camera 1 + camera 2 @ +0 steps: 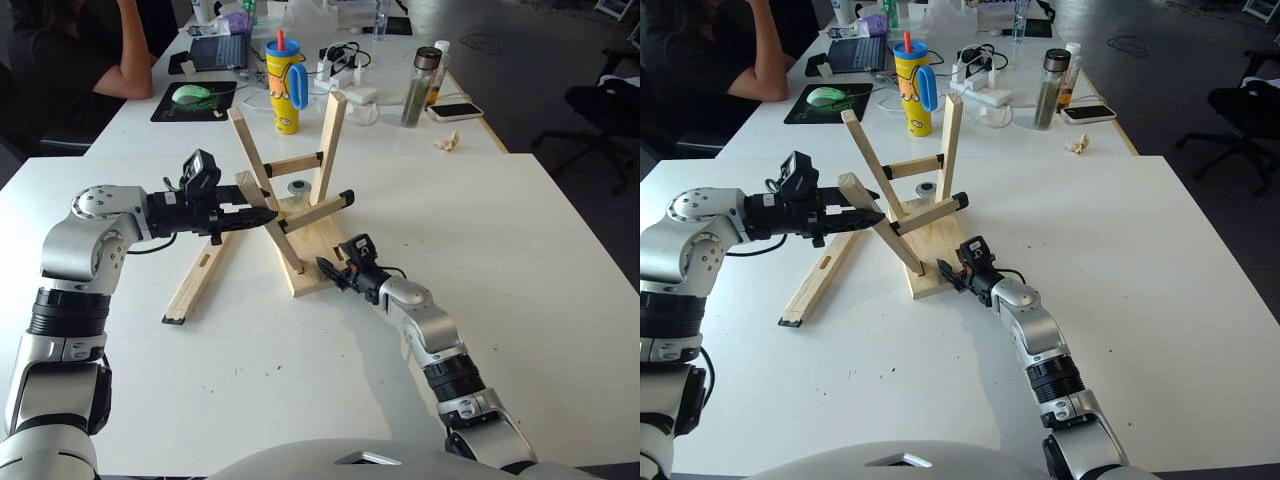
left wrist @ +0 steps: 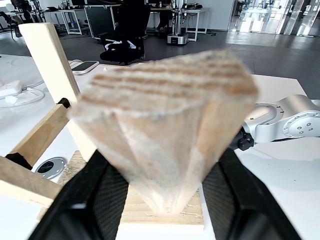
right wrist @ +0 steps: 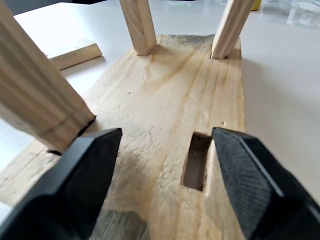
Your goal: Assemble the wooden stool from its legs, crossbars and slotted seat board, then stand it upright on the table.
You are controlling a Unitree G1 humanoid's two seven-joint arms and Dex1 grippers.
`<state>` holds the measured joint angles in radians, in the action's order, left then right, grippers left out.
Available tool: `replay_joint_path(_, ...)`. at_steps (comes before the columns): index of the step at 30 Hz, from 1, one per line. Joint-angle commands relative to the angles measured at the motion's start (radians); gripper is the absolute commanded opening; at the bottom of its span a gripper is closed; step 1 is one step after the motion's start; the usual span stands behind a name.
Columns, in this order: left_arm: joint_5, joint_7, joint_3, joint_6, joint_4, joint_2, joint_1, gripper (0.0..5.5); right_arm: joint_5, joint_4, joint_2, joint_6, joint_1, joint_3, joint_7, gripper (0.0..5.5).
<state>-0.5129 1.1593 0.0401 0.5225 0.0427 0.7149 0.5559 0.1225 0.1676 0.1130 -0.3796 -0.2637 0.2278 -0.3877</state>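
Observation:
The slotted seat board (image 1: 318, 240) lies flat on the white table. Two legs (image 1: 331, 128) stand in its far end, joined by a crossbar (image 1: 295, 164). A third, tilted leg (image 1: 272, 226) sits in a near slot and carries a second crossbar (image 1: 316, 212). My left gripper (image 1: 258, 214) is shut on this leg's upper end; the wood fills the gap between its fingers (image 2: 90, 200). My right gripper (image 3: 165, 135) is open over the board's near end (image 1: 940, 280), with an empty slot (image 3: 196, 160) between its fingers. A loose leg (image 1: 200, 276) lies on the table to the left.
A second table behind holds a yellow cup (image 1: 285, 88), a bottle (image 1: 422, 86), a phone (image 1: 455, 110) and a green mouse (image 1: 190, 95). A round cable grommet (image 1: 297, 187) sits behind the board. Bare table stretches to the right and front.

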Motion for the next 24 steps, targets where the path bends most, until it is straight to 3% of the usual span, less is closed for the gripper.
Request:
replay_joint_path(1,0.079,-0.016,0.071,-0.003,0.004,0.002,-0.085,2.02,-0.026,0.049,0.011,-0.067,0.061,0.044,-0.024,3.33)
replay_joint_path(8,0.092,-0.07,0.133,-0.029,-0.043,-0.031,-0.217,2.02,-0.067,0.052,0.032,-0.051,0.065,0.08,-0.035,3.33)
replay_joint_path(14,0.033,-0.105,0.135,0.029,0.004,-0.09,-0.147,2.02,-0.058,0.055,0.028,-0.069,0.072,0.082,-0.036,3.33)
replay_joint_path(21,0.117,-0.051,0.226,0.02,0.143,-0.084,-0.127,2.02,-0.034,0.051,0.023,-0.064,0.074,0.035,-0.027,3.31)
replay_joint_path(24,0.154,-0.046,0.271,-0.016,0.14,-0.073,-0.176,2.02,0.022,0.041,0.0,-0.059,0.067,-0.054,0.0,3.31)
